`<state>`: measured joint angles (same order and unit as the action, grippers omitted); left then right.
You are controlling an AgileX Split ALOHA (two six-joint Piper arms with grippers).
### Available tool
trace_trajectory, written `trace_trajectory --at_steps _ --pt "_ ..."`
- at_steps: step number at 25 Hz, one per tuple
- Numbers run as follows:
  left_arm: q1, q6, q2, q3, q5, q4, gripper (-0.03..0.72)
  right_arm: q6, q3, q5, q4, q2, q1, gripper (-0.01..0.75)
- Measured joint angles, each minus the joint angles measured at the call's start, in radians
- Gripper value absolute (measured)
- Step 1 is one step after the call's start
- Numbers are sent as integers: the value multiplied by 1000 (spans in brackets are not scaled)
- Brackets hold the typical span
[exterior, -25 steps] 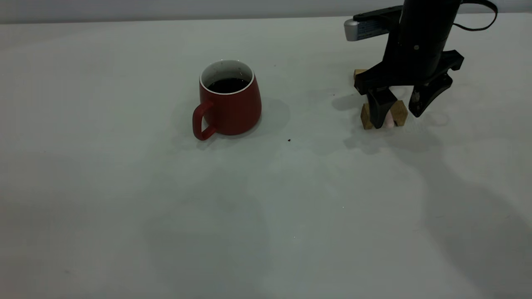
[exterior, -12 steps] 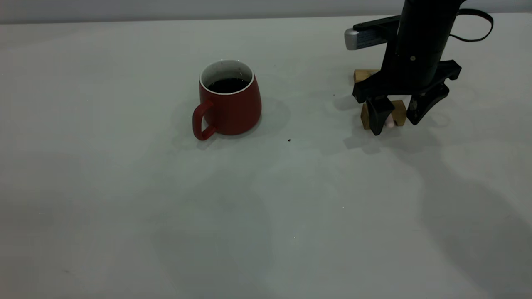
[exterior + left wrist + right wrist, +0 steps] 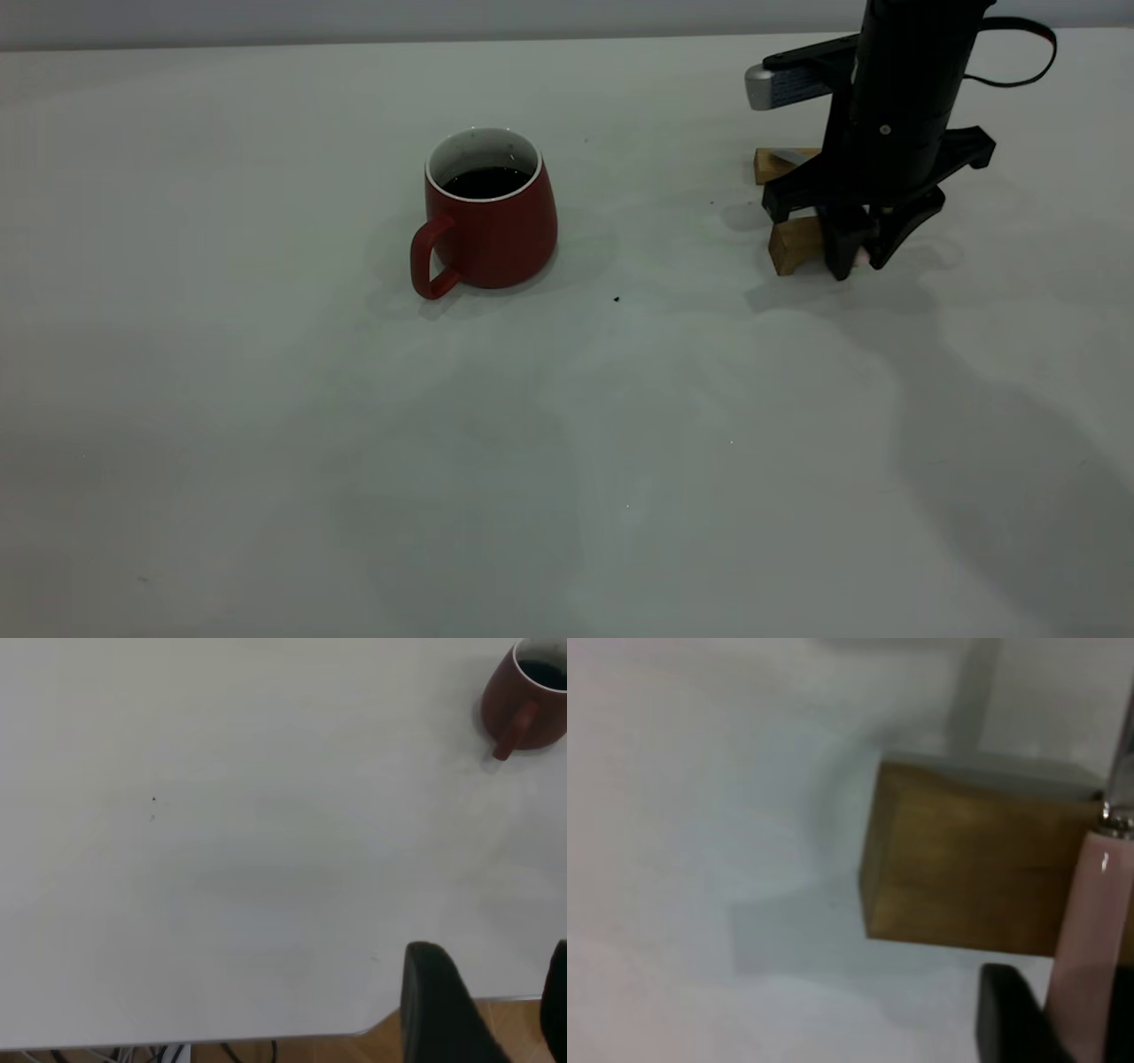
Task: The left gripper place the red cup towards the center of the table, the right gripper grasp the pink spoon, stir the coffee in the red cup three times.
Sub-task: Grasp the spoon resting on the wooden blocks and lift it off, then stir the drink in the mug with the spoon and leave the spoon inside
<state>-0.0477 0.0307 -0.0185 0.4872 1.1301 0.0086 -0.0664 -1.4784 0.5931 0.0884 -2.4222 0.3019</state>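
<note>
The red cup (image 3: 492, 232) stands upright left of the table's middle, handle toward the near left, dark coffee (image 3: 485, 182) inside. It also shows in the left wrist view, the cup (image 3: 524, 700) far off. My right gripper (image 3: 855, 266) is down at the table on the right, closing on the pink spoon (image 3: 1090, 948), whose pale handle passes between the black fingertips (image 3: 1010, 1014). The spoon's metal neck (image 3: 1121, 797) runs over a wooden block. My left gripper (image 3: 496, 1010) hangs open over the table's edge, nothing in it, well away from the cup.
Two tan wooden blocks (image 3: 796, 244) (image 3: 775, 164) lie by the right gripper; the nearer block (image 3: 974, 864) shows in the right wrist view. The off-white table (image 3: 567, 443) stretches bare toward the front. A dark speck (image 3: 617, 299) lies right of the cup.
The right gripper's jaws came together from wide apart and are closing on the spoon's handle, shifting a little to the right. The cup has not moved.
</note>
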Motion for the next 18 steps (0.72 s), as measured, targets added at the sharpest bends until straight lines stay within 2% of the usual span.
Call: trace_trajectory --at_steps 2,6,9,13,18 --pt "0 0 0 0 0 0 363 -14 0 8 21 16 0 140" --pt "0 0 0 0 0 0 363 -22 0 45 19 91 0 133" --pt "0 0 0 0 0 0 363 -26 0 75 -58 183 4 133" --pt "0 0 0 0 0 0 363 -27 0 124 -329 310 27 133" --pt "0 0 0 0 0 0 363 -28 0 118 -846 359 84 133"
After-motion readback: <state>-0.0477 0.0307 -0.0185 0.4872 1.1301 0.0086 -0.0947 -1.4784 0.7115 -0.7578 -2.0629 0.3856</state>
